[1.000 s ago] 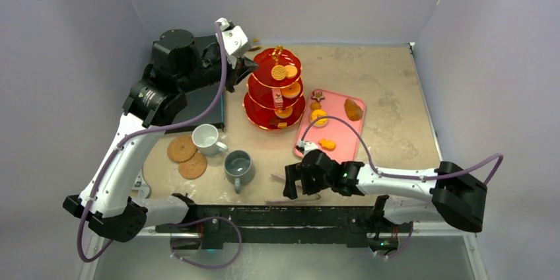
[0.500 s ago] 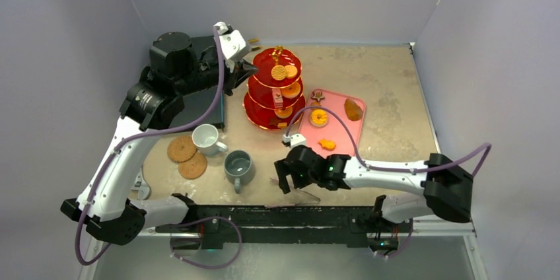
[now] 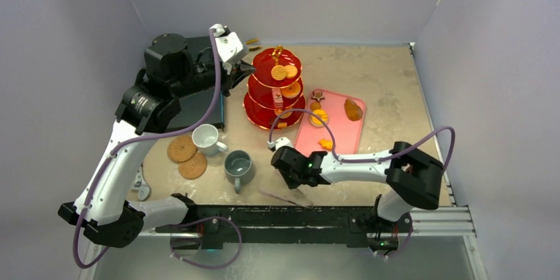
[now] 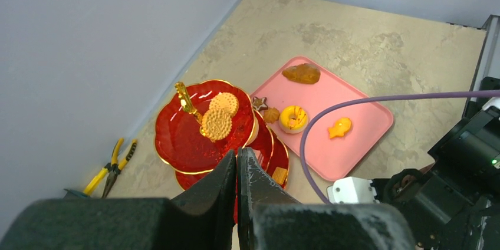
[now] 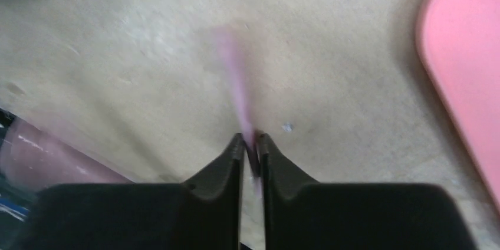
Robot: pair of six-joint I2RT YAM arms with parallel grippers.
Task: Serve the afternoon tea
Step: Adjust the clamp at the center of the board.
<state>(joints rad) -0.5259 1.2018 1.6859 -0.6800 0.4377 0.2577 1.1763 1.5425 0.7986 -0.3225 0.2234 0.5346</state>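
Stand [image 4: 177,137] at back, left end effector [image 4: 237,164] closed, right end effector [image 5: 252,144] pinching pink strip [image 5: 236,85]

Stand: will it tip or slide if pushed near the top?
Stand is tall, three tiers, widest at the bottom: a high push probably tips it, a low one likely slides it. Loose biscuits may slip off. Its glossy surface looks slippery.

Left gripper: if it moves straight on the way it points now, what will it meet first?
Probably the red stand: its top tier lies just beyond the tips of the left gripper in the wrist view, though depth is unclear.
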